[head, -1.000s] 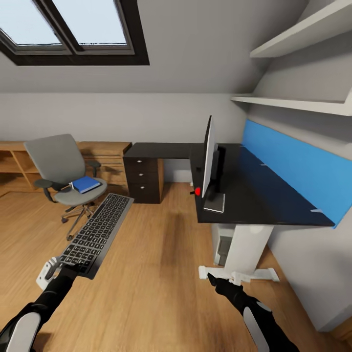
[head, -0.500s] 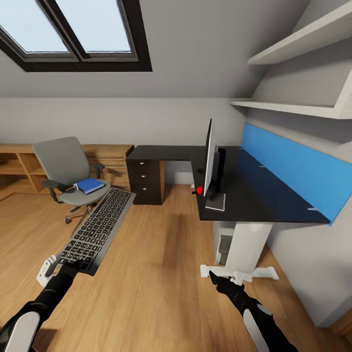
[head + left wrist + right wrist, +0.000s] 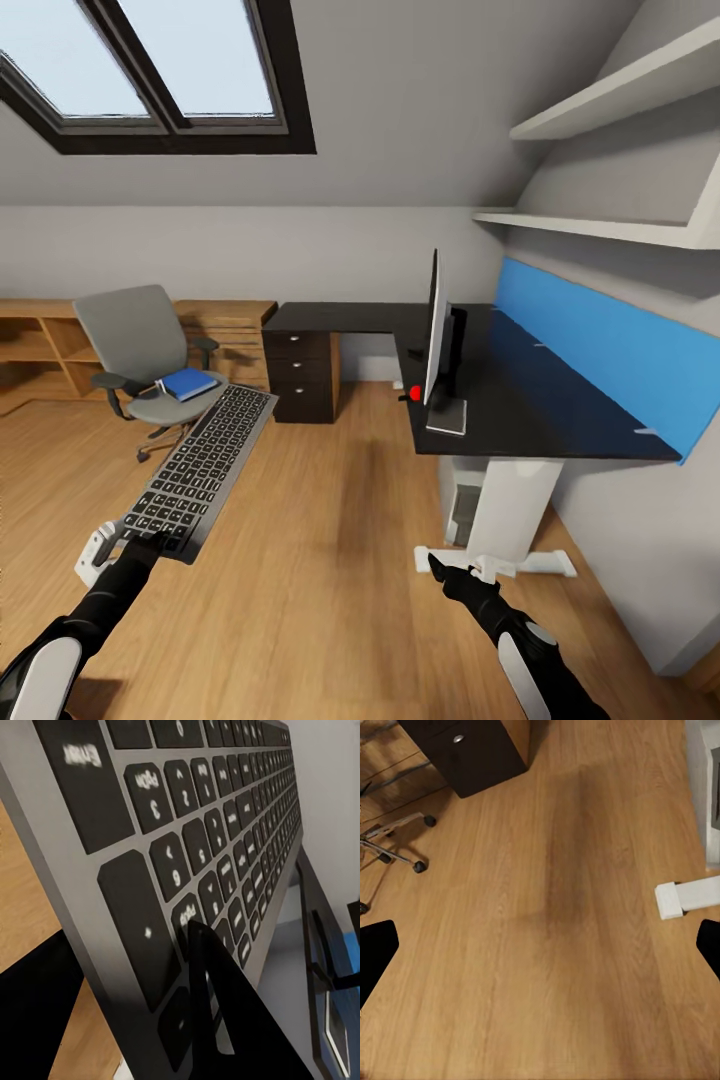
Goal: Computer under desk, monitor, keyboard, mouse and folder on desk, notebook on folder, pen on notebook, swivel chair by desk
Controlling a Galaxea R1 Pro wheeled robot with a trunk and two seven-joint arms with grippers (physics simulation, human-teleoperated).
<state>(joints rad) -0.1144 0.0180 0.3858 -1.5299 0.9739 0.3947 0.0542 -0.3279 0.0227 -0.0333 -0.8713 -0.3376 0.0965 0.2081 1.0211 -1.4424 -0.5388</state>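
Warm wood-plank flooring (image 3: 330,560) is spread beneath a sloped ceiling. On the glossy black desk (image 3: 530,400) the thin monitor (image 3: 433,330) is stood edge-on. The flat, matte keyboard (image 3: 200,470) is pinched at its near end by the raised left gripper (image 3: 150,545). The right gripper (image 3: 437,568) is held low, fingers spread, empty. The blue folder (image 3: 188,383) is laid on the grey padded swivel chair (image 3: 140,350).

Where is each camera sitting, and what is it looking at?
Head view: up on the robot's head, facing the black-topped desk with its blue back panel; both arms show, the left gripper shut on the long black keyboard.
Left wrist view: by the left gripper, along that keyboard; one dark finger shows.
Right wrist view: by the right gripper, facing the wooden floor, jaws open.
Shared: the head and left wrist views both show the keyboard.
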